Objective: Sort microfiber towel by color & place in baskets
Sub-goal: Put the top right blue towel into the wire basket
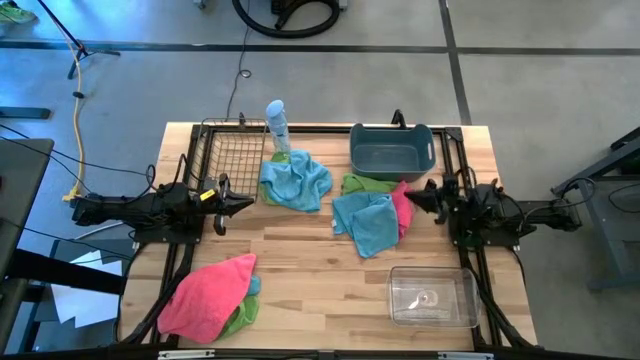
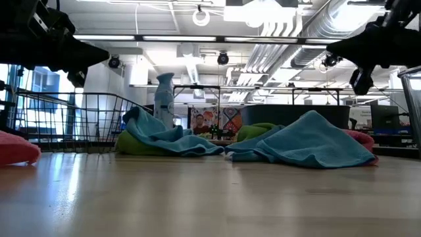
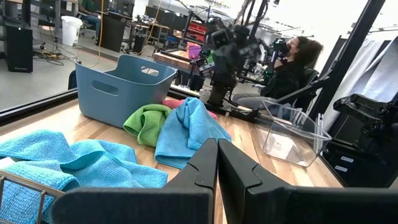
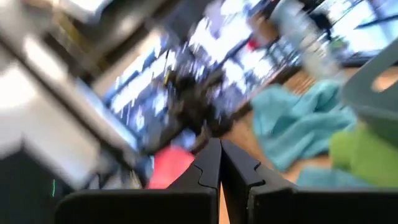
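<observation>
Sorting has not begun, judging by the layout: all three baskets look empty and every towel lies loose on the worktop (image 1: 300, 255). Taking the slate-blue tub (image 1: 391, 148) as landmark, the black wire basket (image 1: 232, 152) stands well to its left with a pale spray bottle (image 1: 278, 125) between them, and the clear bin (image 1: 432, 296) sits near the front edge on the tub's side.

A light blue towel (image 1: 296, 180) lies crumpled just left-front of the tub. Directly in front of the tub are a lime green towel (image 1: 364, 184), a second light blue towel (image 1: 364, 222) and a pink towel (image 1: 402, 207) overlapping in one heap. Far from the tub, at the front-left corner, a large pink towel (image 1: 208, 296) covers green and blue ones.

The left gripper (image 1: 243, 204) hovers beside the wire basket, jaws closed on nothing. The right gripper (image 1: 413, 197) hangs just in front of the tub, jaws also closed and empty, right beside the small pink towel.

The next move calls for opening one pair of jaws and descending on a single top-lying cloth; the heap risks dragging neighbours along.
</observation>
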